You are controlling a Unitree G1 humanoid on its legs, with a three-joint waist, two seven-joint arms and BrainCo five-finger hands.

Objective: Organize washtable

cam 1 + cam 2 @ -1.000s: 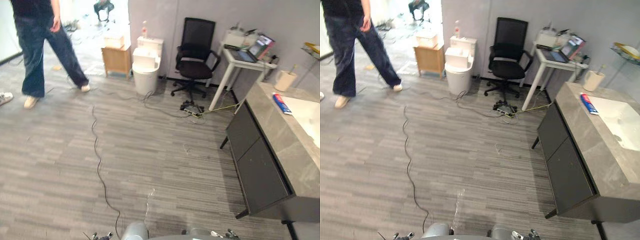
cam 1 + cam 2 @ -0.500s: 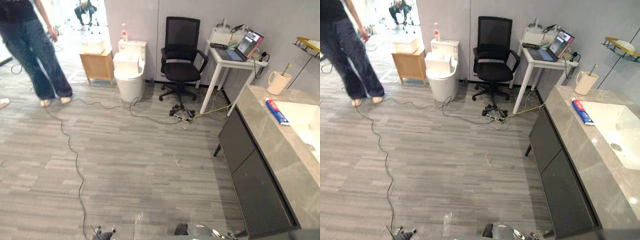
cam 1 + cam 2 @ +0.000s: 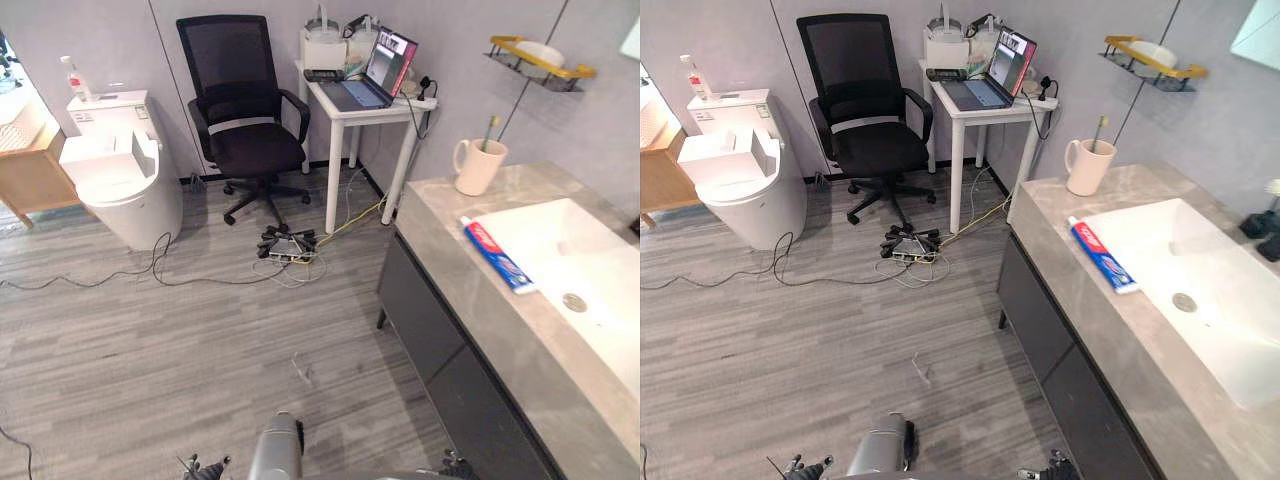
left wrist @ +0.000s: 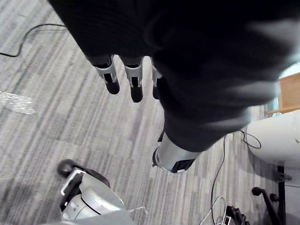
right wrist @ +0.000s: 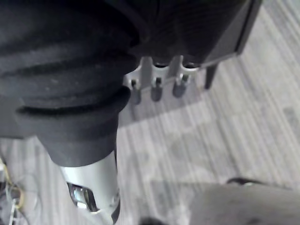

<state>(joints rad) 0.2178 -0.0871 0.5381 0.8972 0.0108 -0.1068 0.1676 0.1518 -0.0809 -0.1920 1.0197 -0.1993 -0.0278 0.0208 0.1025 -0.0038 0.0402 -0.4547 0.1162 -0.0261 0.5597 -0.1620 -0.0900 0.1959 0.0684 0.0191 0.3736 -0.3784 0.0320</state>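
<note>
The washtable (image 3: 455, 300) is a grey stone counter over dark cabinet doors, standing at the right. A white sink (image 3: 585, 270) is sunk into its top. A blue, red and white toothpaste tube (image 3: 497, 255) lies on the counter beside the sink's left rim. At the counter's far corner a cream mug (image 3: 478, 166) holds a toothbrush (image 3: 490, 128). My left hand (image 4: 133, 84) hangs over the floor with straight fingers and nothing in it. My right hand (image 5: 156, 86) hangs beside the dark cabinet, fingers straight and empty.
A gold wall shelf (image 3: 540, 55) hangs above the counter. Small dark objects (image 3: 1265, 225) stand at the counter's far right. A black office chair (image 3: 240, 120), a white side table with a laptop (image 3: 370, 85), a toilet (image 3: 115, 180) and a power strip with cables (image 3: 285, 245) lie ahead.
The camera has swung to the right: the person has passed out of view at the left, and the washtable, chair and side table now appear larger and more central.
</note>
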